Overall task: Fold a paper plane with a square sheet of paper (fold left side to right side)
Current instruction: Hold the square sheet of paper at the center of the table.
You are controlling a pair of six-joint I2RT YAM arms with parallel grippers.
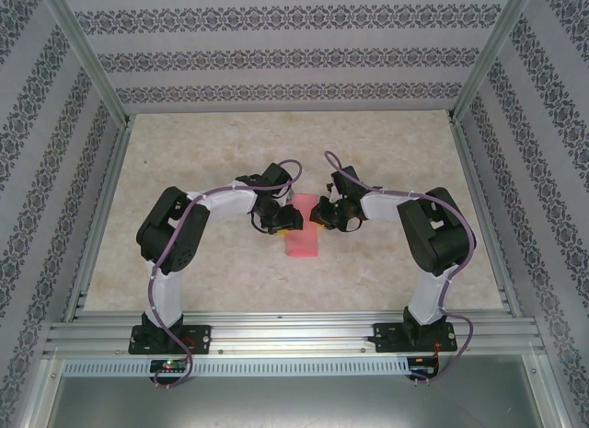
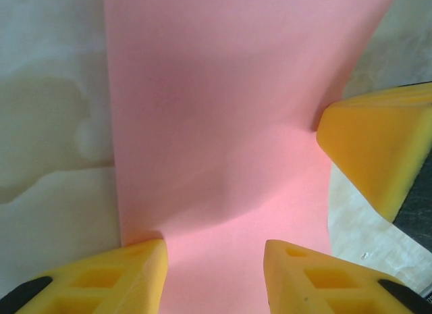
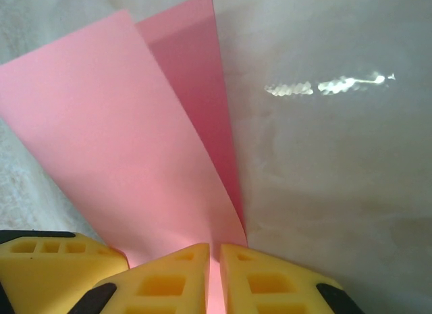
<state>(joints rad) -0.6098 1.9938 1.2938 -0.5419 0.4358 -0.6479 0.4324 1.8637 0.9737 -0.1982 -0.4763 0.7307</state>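
Pink-red, the square sheet of paper (image 1: 302,238) lies on the counter (image 1: 396,152), one edge at the right tool (image 3: 214,254); the left tool (image 2: 214,260) is spread, released, over it. Edges should be matched squarely before the crease is pressed.

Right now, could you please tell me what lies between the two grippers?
A thin pink-red sheet of paper lies between the left gripper and the right gripper, seen in the top view; the right wrist view shows the right jaws nearly shut over it.
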